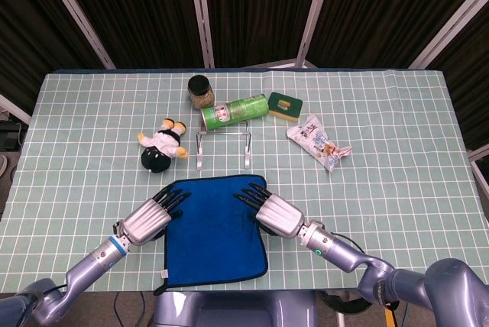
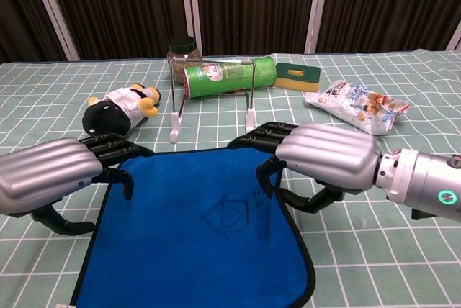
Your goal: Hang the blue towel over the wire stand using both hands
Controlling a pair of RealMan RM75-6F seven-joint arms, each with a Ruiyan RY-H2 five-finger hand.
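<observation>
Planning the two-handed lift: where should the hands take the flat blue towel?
At its two far corners, one per hand, coming from the near side. The blue towel lies flat with that edge facing the wire stand; left hand and right hand already flank it.
</observation>
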